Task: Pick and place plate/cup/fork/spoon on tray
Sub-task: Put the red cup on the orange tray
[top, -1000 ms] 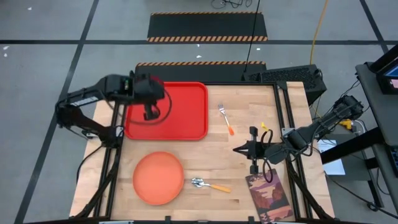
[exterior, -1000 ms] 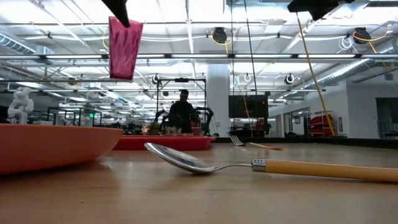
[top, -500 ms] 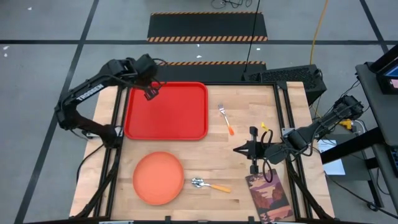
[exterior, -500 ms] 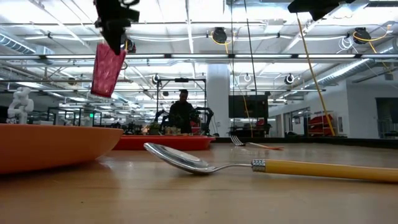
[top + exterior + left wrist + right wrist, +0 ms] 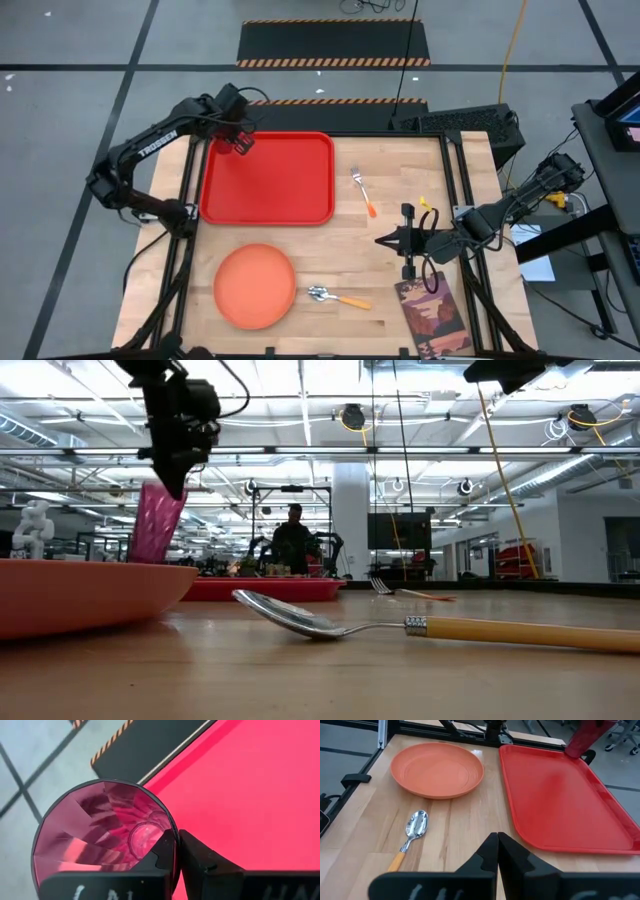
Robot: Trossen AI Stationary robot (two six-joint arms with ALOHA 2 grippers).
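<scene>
The clear pink cup (image 5: 155, 525) hangs tilted from my left gripper (image 5: 241, 144), which is shut on it over the far left corner of the red tray (image 5: 268, 178). The plate's rim hides the cup's base in the low view. The orange plate (image 5: 255, 286) lies on the table near the front edge. The spoon (image 5: 335, 297) lies just to its right. Right of the tray, the fork (image 5: 362, 190) also lies on the table. My right gripper (image 5: 380, 240) hovers shut above the table's right part, holding nothing. My left gripper pinches the cup's rim (image 5: 172, 832) with one finger (image 5: 162, 855) inside the cup and the other (image 5: 200, 862) outside its wall. The fingers come from above, slanting down. The cup hangs below them, mouth up and tilted; whether its base touches the tray cannot be told.
A brownish printed book (image 5: 432, 315) lies at the table's near right corner, below my right gripper. Dark frame rails run along the table's left and right edges. Bare wood lies between the tray and the plate.
My left gripper has carried the cup from over the tray's middle left toward its far left corner and down. The wrist has rolled, so the cup now hangs lower and more tilted. My right arm has kept still.
</scene>
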